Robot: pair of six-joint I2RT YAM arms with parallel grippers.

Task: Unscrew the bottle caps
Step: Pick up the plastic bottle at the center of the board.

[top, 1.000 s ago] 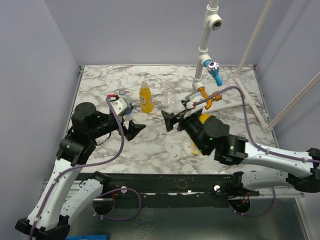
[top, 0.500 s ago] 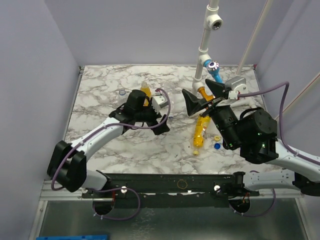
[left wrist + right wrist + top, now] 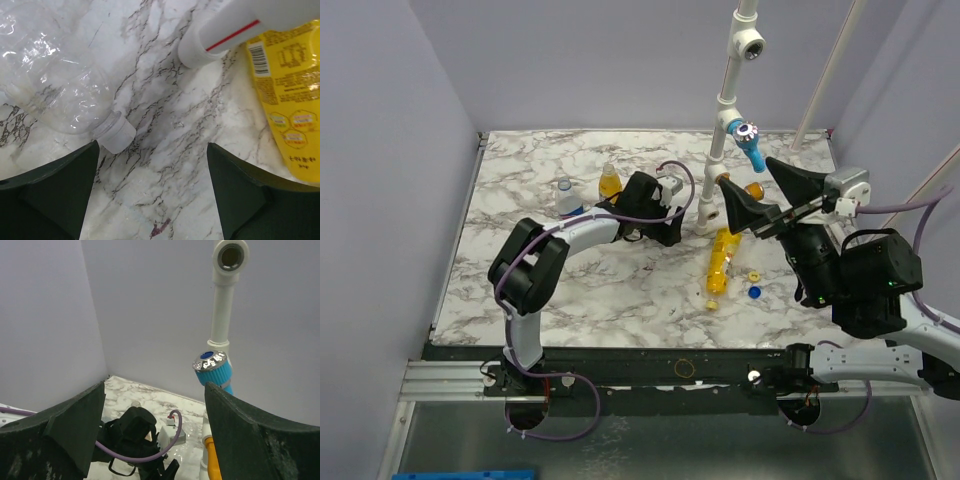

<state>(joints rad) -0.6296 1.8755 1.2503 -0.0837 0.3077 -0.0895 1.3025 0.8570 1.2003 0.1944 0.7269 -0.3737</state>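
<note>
My left fingers are wide and empty, low over the tabletop, apparently lining up on the clear bottle; right fingers wide, empty, held high.

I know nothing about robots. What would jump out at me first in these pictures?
The right gripper hangs high over the marble table, jaws wide open, beside a white pipe stand. Nearby a yellow bottle lies on its side, a yellow cap and a blue cap loose beside it. The left gripper, open, reaches toward a crinkled clear bottle.
</note>
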